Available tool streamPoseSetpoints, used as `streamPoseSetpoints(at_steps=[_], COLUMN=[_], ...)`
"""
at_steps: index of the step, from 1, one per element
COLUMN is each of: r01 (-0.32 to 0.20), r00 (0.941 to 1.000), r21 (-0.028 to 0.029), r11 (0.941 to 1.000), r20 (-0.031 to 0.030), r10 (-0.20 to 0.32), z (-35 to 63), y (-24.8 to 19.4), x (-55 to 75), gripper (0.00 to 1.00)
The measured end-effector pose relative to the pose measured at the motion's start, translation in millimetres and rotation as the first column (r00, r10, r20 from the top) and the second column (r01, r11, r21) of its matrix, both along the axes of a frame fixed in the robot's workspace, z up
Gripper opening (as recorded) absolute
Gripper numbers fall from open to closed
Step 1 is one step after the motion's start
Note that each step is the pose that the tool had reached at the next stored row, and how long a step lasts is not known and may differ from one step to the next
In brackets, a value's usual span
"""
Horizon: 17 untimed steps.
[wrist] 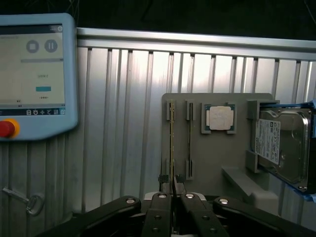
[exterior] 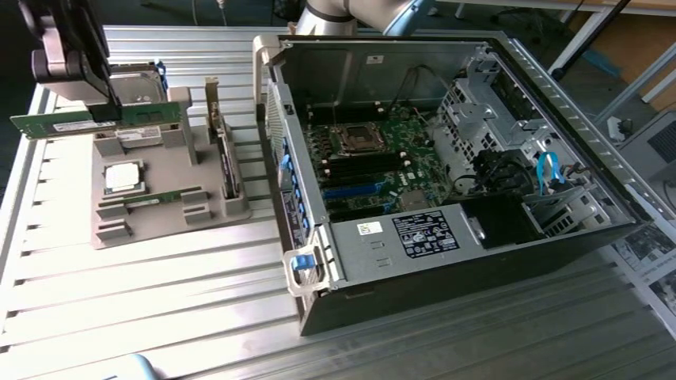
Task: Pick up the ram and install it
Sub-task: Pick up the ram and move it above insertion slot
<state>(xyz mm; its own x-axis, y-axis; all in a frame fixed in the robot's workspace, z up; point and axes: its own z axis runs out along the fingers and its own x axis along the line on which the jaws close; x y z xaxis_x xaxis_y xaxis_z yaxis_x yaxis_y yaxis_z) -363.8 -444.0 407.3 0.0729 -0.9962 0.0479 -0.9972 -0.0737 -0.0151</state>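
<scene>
My gripper (exterior: 106,115) is shut on the ram (exterior: 63,123), a narrow green stick held level above the grey holder tray (exterior: 158,229) at the exterior view's left. In the wrist view the fingers (wrist: 163,207) pinch this ram (wrist: 172,143) edge-on, over the tray's outer slot. A second ram (exterior: 161,197) like it lies in the tray (wrist: 217,163), seen as a thin strip (wrist: 190,133) in the neighbouring slot. The open computer case (exterior: 549,103) lies to the exterior view's right, its motherboard (exterior: 407,162) and memory slots (exterior: 359,169) exposed.
A square silver processor (exterior: 122,176) (wrist: 220,118) and a hard drive (exterior: 138,79) (wrist: 281,143) sit on the tray. An expansion card (exterior: 224,162) stands at the tray's edge beside the case wall. A teach pendant (wrist: 34,74) and a key (wrist: 22,200) rest on the ribbed metal table (exterior: 158,301).
</scene>
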Motion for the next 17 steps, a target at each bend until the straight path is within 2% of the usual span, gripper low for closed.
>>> streamPoseSetpoints(at_steps=[7,10,17], r01=[0.000,0.000,0.000], r00=[1.0000,1.0000,1.0000], r21=[0.0000,0.0001,0.0000], r11=[1.0000,1.0000,1.0000], r20=[0.0001,0.0001,0.0000], r10=[0.000,0.000,0.000], z=[7.6,14.5,23.3], y=[0.0,0.0,0.0], x=[0.0,0.0,0.0], gripper=[0.13,0.13,0.13])
